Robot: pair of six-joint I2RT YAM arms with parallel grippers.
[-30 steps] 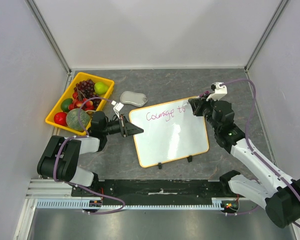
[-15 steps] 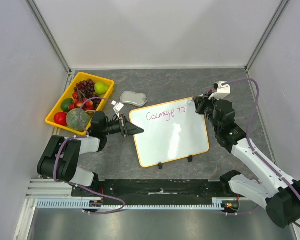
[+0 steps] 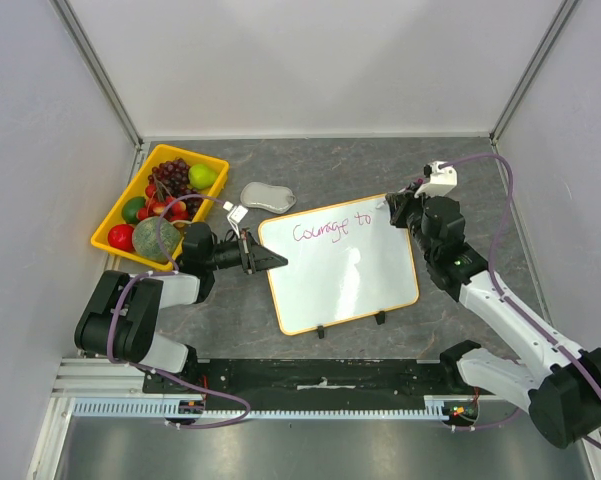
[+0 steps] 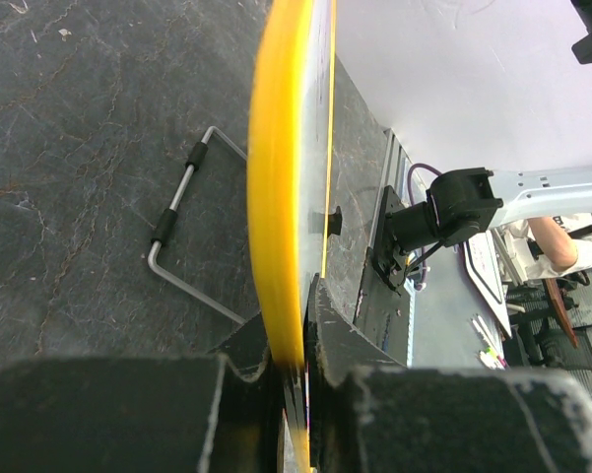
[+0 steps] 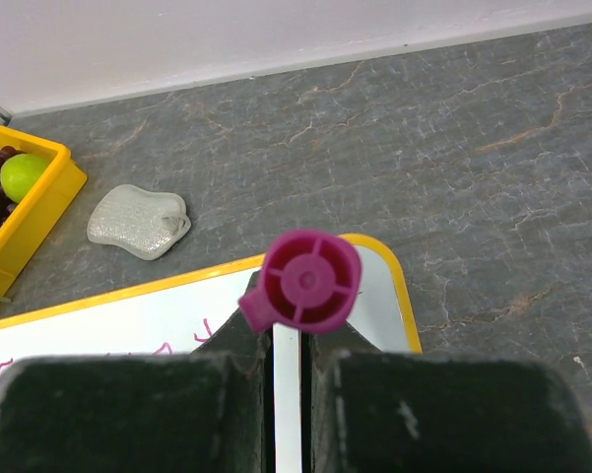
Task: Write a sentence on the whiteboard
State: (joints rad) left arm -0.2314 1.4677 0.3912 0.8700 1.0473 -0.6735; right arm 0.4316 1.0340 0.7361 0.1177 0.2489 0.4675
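The whiteboard [image 3: 350, 280] lies at the table's middle, its yellow-orange rim edge-on in the left wrist view [image 4: 281, 187]. The sentence [image 3: 330, 228], thin purple cursive, reads "Courage to" along the far edge. My left gripper [image 3: 276, 262] is shut on the board's left rim; the left wrist view [image 4: 297, 350] shows the rim pinched between the jaws. My right gripper [image 3: 392, 210] is shut on a magenta marker [image 5: 305, 281] over the board's far right corner [image 5: 108, 330], just right of the writing. The marker's tip is hidden.
A yellow fruit tray [image 3: 122, 196] with grapes and other fruit stands at the far left, also in the right wrist view [image 5: 37, 212]. A grey sponge [image 3: 267, 196] lies behind the board. Two black clip feet [image 3: 321, 330] sit on the near rim. A wire stand [image 4: 182, 232] lies under the board.
My right gripper with the marker has shifted slightly toward the board's far right corner. The writing is unchanged. The left arm has not moved.
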